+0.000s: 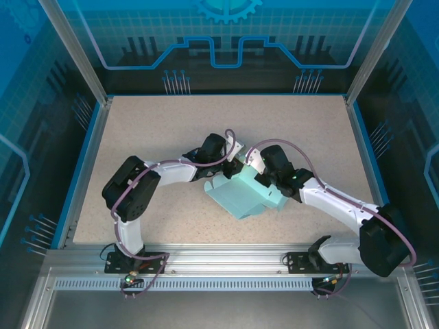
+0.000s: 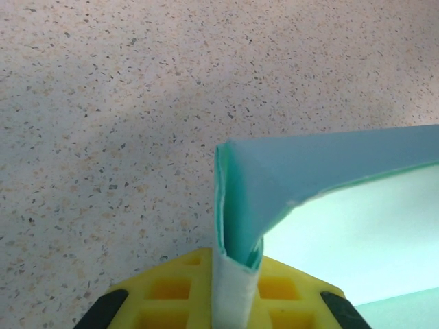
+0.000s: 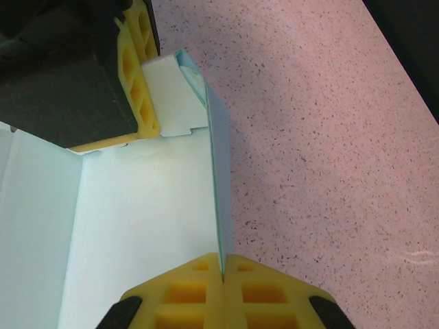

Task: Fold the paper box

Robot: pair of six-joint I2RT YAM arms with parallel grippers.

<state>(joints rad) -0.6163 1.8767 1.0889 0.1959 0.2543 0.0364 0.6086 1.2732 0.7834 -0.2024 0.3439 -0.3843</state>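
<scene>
Both arms reach inward, elbows out, wrists nearly meeting; left gripper and right gripper each clamp closed on the paper box.

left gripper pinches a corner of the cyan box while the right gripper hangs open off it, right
No. The right gripper is shut on a wall of the paper box, as the right wrist view shows. The left gripper does pinch a corner.

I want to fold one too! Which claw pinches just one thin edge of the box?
The right claw, shut on a single thin wall of the pale cyan card paper box. The left claw grips a thicker, doubled-over flap.
</scene>
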